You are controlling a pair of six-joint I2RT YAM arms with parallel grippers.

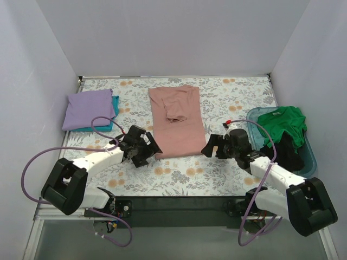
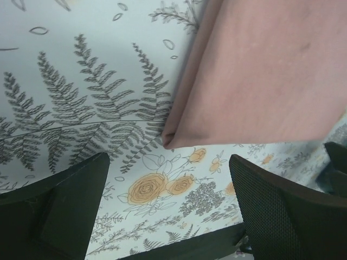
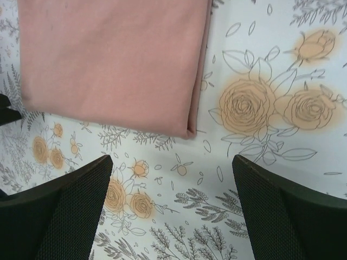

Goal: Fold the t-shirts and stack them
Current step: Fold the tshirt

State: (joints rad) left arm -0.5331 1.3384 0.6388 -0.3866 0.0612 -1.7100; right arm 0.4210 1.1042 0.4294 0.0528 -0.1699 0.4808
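Observation:
A dusty pink t-shirt point(image 1: 177, 121) lies folded lengthwise in the middle of the flowered table. Its near left corner point(image 2: 169, 138) shows just beyond my left gripper point(image 1: 142, 147), which is open with nothing between its fingers. Its near right corner point(image 3: 190, 130) lies just ahead of my right gripper point(image 1: 215, 146), also open and empty. A folded lavender t-shirt point(image 1: 88, 109) rests on a teal t-shirt point(image 1: 114, 111) at the far left. A green t-shirt point(image 1: 283, 123) and a black t-shirt point(image 1: 287, 151) lie bunched in the tub on the right.
The translucent teal plastic tub point(image 1: 309, 154) stands at the right edge of the table point(image 1: 227, 97). White walls close in the back and both sides. A dark bar point(image 1: 179, 205) runs along the near edge between the arm bases.

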